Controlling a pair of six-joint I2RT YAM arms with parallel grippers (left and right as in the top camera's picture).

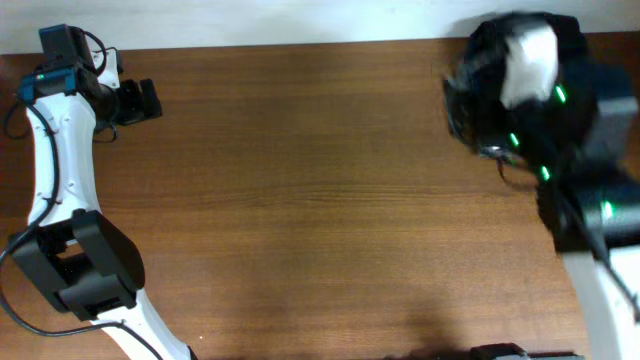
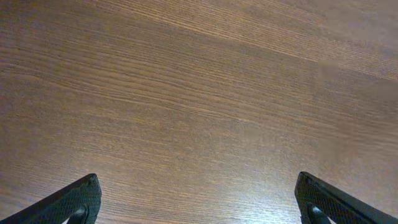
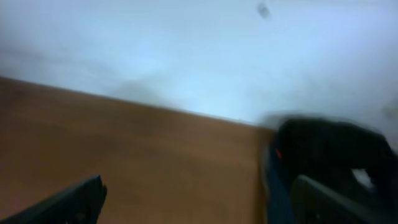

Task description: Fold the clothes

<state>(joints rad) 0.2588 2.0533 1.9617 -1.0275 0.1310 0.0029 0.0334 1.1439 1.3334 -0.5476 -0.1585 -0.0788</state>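
While the left gripper [image 1: 140, 100] sits at the far left of the table [image 1: 320, 200], its wrist view shows only bare wood between the two fingertips [image 2: 74, 202]. They stand at opposite edges of the picture, so the jaws are spread wide and hold nothing. The left arm [image 1: 55, 170] runs down the left side of the table.

The right arm [image 1: 600, 210] is at the far right corner, badly blurred, with green lights on its dark body. The right gripper [image 3: 199, 193] is spread wide too and nothing is between its fingers. It points over the table edge toward a pale wall [image 3: 186, 50].

Just right of that gripper a dark heap [image 3: 329, 149] lies at the table's far right edge, with a small white patch, a red fleck and a bluish rim. It is too blurred to tell whether this is the shirt or other cloth. From overhead the same corner is a black smear beside the right arm.
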